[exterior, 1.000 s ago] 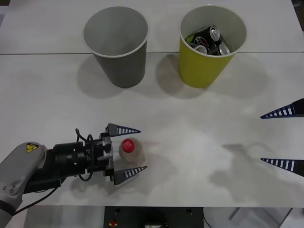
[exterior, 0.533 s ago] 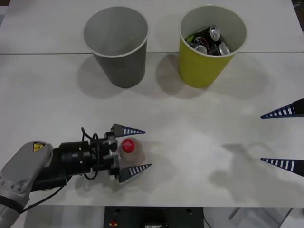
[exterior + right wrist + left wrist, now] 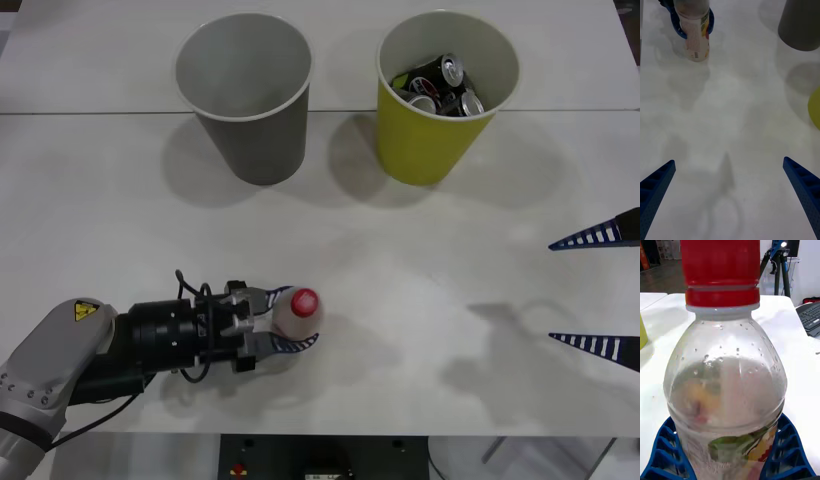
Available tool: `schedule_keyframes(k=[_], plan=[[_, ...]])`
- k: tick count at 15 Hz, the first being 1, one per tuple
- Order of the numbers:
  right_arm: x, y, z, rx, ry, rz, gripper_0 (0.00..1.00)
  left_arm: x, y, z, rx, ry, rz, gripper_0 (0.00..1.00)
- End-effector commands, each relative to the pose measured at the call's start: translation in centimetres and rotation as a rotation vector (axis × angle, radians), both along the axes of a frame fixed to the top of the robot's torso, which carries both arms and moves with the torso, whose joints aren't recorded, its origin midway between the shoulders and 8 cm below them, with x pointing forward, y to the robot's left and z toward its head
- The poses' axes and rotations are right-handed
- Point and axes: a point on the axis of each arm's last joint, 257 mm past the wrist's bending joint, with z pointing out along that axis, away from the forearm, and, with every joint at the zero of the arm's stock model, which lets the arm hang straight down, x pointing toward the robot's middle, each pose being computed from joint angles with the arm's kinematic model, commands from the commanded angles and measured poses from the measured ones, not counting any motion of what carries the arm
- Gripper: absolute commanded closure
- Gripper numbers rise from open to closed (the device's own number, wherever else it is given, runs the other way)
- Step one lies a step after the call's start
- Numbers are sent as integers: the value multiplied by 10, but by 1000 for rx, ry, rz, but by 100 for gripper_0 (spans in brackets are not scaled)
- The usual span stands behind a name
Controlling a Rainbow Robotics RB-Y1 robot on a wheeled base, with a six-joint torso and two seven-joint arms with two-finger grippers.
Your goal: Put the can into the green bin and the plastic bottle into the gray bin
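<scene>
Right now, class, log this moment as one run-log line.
left gripper: shut on plastic bottle | right gripper: open, idle | gray bin: empty

My work surface is a white table (image 3: 420,330), matte and evenly lit from above, with soft shadows; a seam (image 3: 100,113) crosses its far part. Beyond the table, my left wrist camera shows a dark tripod (image 3: 779,262), a black keyboard (image 3: 810,317) on a neighbouring white desk, and a dim floor (image 3: 662,275).
</scene>
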Motion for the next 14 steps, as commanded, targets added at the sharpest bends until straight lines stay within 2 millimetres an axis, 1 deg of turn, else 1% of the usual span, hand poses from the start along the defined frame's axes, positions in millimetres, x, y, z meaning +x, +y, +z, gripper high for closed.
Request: schedule_keyframes(k=[1,3,6,9,11,13,14], plan=[[0,0,0,0,0,0,0,1,2,3,-6,0,1,99],[0,0,0,0,0,0,0,4,4,8,-21,6,9,99],[0,0,0,0,0,0,0,10,13,16,-23,34,32,99],[0,0,0,0,0,0,0,18,26,31,61,49,58,99],[0,0,0,0,0,0,0,19,43,37,122,100,81,99],[0,0,0,0,0,0,0,24,65,39,220,127,126,98],[0,0,0,0,0,0,0,25,81,42,281,155,161,98]])
